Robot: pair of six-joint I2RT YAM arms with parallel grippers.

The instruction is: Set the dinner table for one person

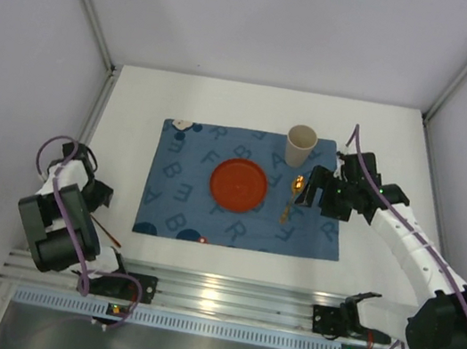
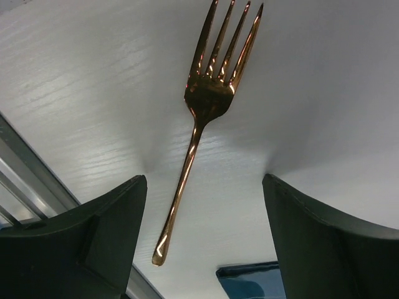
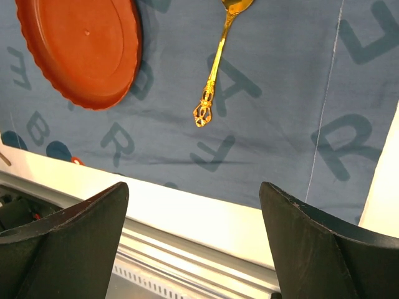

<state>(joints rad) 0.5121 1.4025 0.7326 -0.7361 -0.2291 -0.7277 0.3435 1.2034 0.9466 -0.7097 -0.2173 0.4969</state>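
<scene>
Two arms rise from a metal rail (image 1: 220,299) at the bottom of the overhead view. Beyond them the white table (image 1: 228,101) fills the floor of a white-walled booth. A blue mat (image 1: 185,193) printed with letters lies in the middle of it. On the mat sit a red plate (image 1: 239,185) and, just right of it, a gold spoon (image 1: 289,204). A beige cup (image 1: 301,141) stands upright near the far right corner. The left fingers (image 1: 96,193) hang over bare table left of the mat, with a copper fork (image 1: 105,233) on the table close by. The right fingers (image 1: 307,192) hang over the mat's right part, just beside the spoon.

Seen from the left wrist, two dark fingers (image 2: 93,249) stand wide apart at the bottom corners, holding nothing. White table (image 2: 93,93) fills the gap between them and everything beyond. The fork (image 2: 199,131) lies flat on it, its handle end in the gap, its tines pointing away, touching neither finger. A corner of the mat (image 2: 249,277) shows at the bottom edge, and the rail (image 2: 25,180) at left.

Seen from the right wrist, the fingers (image 3: 330,249) are likewise wide apart and hold nothing. Between and beyond them lies the mat (image 3: 280,93), with the spoon (image 3: 215,68) flat on it, well clear of both fingers, handle end nearer them. The plate (image 3: 81,50) sits upper left. Only a white strip of table (image 3: 206,215) shows between the mat's edge and the rail (image 3: 187,268), crossing the gap between the fingers.
</scene>
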